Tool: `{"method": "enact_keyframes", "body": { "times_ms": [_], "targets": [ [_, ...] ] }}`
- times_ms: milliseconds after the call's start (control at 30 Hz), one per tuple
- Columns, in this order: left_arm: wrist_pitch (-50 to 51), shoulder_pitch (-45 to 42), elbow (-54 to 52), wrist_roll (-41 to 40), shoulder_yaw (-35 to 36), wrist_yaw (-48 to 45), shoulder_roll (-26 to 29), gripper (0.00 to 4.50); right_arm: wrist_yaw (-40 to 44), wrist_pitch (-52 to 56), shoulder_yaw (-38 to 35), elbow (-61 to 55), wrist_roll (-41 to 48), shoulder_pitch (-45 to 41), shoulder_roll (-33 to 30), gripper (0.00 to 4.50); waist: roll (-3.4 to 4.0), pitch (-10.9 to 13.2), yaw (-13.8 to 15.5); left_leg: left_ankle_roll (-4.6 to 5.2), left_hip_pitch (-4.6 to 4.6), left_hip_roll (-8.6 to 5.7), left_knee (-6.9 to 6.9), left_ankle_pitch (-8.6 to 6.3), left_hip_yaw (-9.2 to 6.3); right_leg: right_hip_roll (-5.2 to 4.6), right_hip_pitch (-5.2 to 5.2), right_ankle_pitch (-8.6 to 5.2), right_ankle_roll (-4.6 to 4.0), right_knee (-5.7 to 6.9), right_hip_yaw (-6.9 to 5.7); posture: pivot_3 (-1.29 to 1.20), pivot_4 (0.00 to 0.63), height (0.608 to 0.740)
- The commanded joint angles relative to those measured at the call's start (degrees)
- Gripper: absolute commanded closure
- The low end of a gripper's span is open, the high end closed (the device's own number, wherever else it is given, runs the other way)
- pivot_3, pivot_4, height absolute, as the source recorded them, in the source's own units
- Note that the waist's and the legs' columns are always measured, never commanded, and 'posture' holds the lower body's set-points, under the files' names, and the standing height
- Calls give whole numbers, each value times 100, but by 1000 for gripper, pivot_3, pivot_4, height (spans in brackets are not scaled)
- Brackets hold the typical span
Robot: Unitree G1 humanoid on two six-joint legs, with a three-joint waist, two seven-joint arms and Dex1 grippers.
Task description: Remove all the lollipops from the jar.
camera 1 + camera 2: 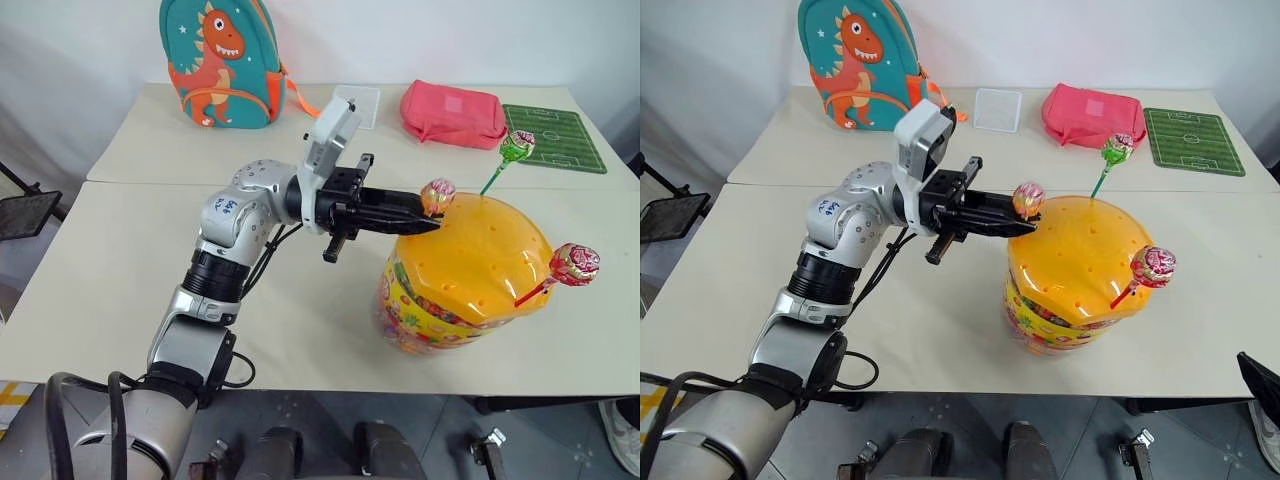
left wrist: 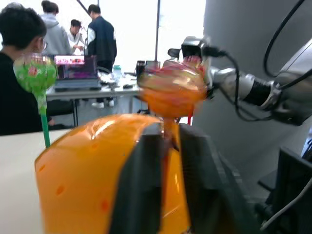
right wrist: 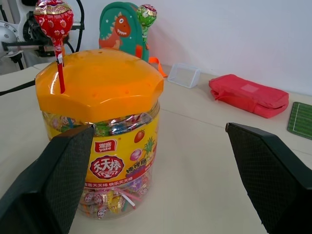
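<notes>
Non-task clutter on the two pale tables point(image 1: 120, 300), all on the far one: dinosaur backpack point(image 1: 218, 62) upright at 11 o'clock against the white wall. Small clear plastic tray point(image 1: 997, 109) at 12, near the backpack's orange strap. Pink-red pouch point(image 1: 452, 114) lying flat at 1 o'clock, just beside the tray. Green football-pitch mat point(image 1: 553, 137) at 2 o'clock, near the pouch. In the left wrist view, people point(image 2: 78, 34) stand around a desk in the background.

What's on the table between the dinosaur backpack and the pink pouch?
In the right eye view, a small clear plastic tray sits between the dinosaur backpack and the pink pouch, on the table.
</notes>
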Motion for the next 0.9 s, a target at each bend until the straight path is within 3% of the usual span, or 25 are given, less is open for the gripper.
{"method": "enact_keyframes", "body": {
  "times_ms": [33, 167, 300, 433, 600, 767, 900],
  "targets": [
    [599, -467, 128, -686, 572, 204, -105, 4472, -45, -81, 59, -45, 88, -1, -1, 0, 0, 0, 6, 0, 0, 0, 1, 0, 0, 0, 0, 0, 0, 1, 0, 0, 150, 740],
    [1177, -1011, 647, -1418, 1524, 1088, -290, 4472, -53, -81, 226, -1, 56, -34, -22, 0, -1, 1, 5, 0, -2, -1, 5, 0, -1, -1, 0, 0, 0, 3, -2, 0, 150, 740],
    [1427, -1095, 805, -1298, 1732, 1443, 107, 4472, -103, -106, 390, -6, 18, -165, -88, 0, 2, -1, -28, 0, 7, 0, 0, 0, 0, 0, -3, 0, 0, 13, 1, 0, 150, 740],
    [1394, -617, 861, 170, 1107, 2223, 1522, 4472, -240, 1, 753, -29, 26, -616, -463, 0, 4, -3, -102, -9, 12, -1, -1, 5, 7, 3, -15, 0, 0, 35, 10, 0, 150, 740],
    [1613, 617, 177, 1251, 546, 2571, 3086, 4472, -253, 21, 1004, -13, -47, -930, -685, 0, 15, -7, -84, -16, 16, 1, -14, 7, -3, 2, -28, -2, -4, 57, 12, 0, 150, 740],
    [2627, 1869, -563, 1563, 538, 2649, 4518, 4472, 4, 97, 1308, -8, -224, -927, -754, 0, -1, 2, -8, -12, -3, 0, -14, 4, -12, -2, -30, -2, -4, 56, 7, 0, 150, 740],
    [3009, 2792, -725, 1607, 690, 2622, 5193, 4472, 263, 61, 1435, 146, -437, -952, -877, 0, -2, 1, 74, -4, -3, -5, 3, -1, -18, -8, -13, -2, -4, 31, 7, 0, 150, 740]
  ]
}}
